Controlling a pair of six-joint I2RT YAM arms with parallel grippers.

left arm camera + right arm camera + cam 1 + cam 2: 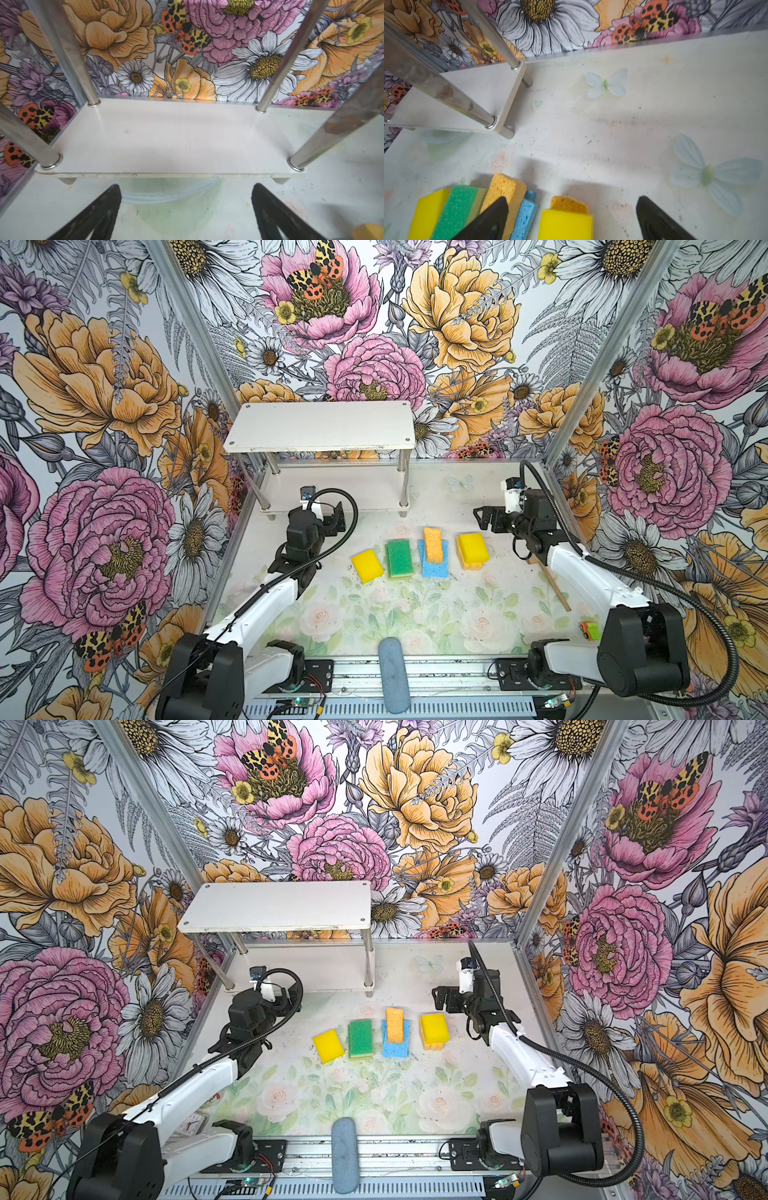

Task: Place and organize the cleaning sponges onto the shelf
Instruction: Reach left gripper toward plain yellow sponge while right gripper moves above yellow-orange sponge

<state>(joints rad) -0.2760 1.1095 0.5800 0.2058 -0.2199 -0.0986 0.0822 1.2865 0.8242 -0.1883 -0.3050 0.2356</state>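
Before the lower board of the shelf (320,427), the left pincer (186,187) stands apart, empty. The right pincer (572,199), also apart and empty, hangs by the yellow sponge (566,224) stacked on an orange sponge (568,204). The cleaning sponges (399,559) lie in a row on the tabletop (415,614), none shelved. Risk: gripping a stack may lift only its upper sponge; the metal posts (402,477) could snag an arm reaching in.

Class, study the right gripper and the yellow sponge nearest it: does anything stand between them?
Nothing visible does. The right gripper, jaws open, hangs just off the far side of the yellow sponge; only bare table lies between them.
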